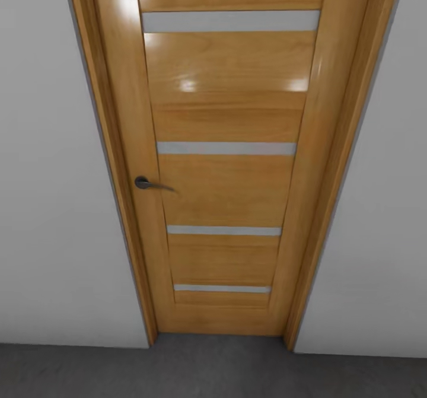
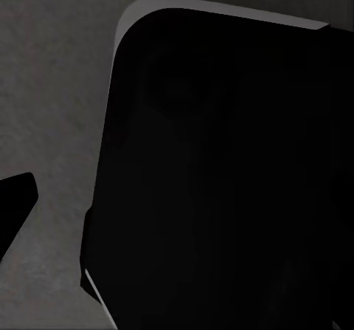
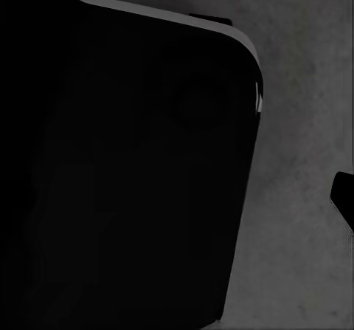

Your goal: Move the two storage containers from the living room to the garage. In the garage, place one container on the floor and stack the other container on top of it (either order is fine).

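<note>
Over the dark grey speckled floor, each wrist camera looks down past a large black rounded body, seemingly part of the robot itself. In the left wrist view a black wedge juts in at the frame edge beside that body; in the right wrist view a small black tip pokes in at the edge, apart from the black mass. Whether these slivers belong to the jaws cannot be told, nor how far either pair of jaws stands open, nor whether they hold anything.

The same rough concrete-like floor lies under both arms.

In the head view a light wooden door stands shut straight ahead, set in a matching wooden frame. Four frosted strips cross the door, one above another; the top strip is the widest as seen. A dark lever handle sits on the door's left side, between the second and third strips in height. White-grey walls flank the door frame on both sides. Below the door, a band of the dark grey floor meets the walls and the threshold. This bare room matches the garage.
</note>
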Available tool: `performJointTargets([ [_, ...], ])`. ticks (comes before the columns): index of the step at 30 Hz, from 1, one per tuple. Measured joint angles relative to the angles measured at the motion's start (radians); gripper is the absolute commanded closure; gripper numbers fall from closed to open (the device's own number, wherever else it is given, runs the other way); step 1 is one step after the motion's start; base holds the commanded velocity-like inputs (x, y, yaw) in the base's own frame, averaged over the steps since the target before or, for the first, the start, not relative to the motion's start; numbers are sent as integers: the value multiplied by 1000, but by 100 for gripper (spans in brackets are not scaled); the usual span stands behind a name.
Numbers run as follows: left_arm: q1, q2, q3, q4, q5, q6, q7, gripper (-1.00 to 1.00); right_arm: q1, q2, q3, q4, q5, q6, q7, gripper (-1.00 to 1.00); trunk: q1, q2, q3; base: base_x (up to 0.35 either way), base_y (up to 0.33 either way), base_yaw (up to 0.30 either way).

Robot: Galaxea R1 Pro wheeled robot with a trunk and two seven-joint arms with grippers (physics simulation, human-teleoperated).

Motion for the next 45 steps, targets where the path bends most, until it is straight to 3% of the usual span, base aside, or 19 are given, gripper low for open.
performJointTargets([
  [30, 0, -2, 0, -1, -1, -1, 1, -100, 0, 1, -1, 0, 4, 0, 2, -100, 1, 0, 0, 23, 1, 0],
  [34, 0, -4, 5, -48, 1, -1, 7, -100, 0, 6, -4, -15, 5, -2, 3, -100, 1, 0, 0, 0, 0, 0],
  [38, 0, -3, 6, -49, 6, -1, 7, -100, 0, 7, -3, -110, 11, 12, 7, -100, 1, 0, 0, 0, 0, 0],
  [41, 0, -4, 5, -49, 24, -1, 7, -100, 0, 7, -4, -239, 43, 81, 9, -100, 1, 0, 0, 0, 0, 0],
  [45, 0, -3, 5, -49, 32, -1, 6, -100, 0, 6, -4, -381, 54, 153, 11, -100, 1, 0, 0, 0, 0, 0],
])
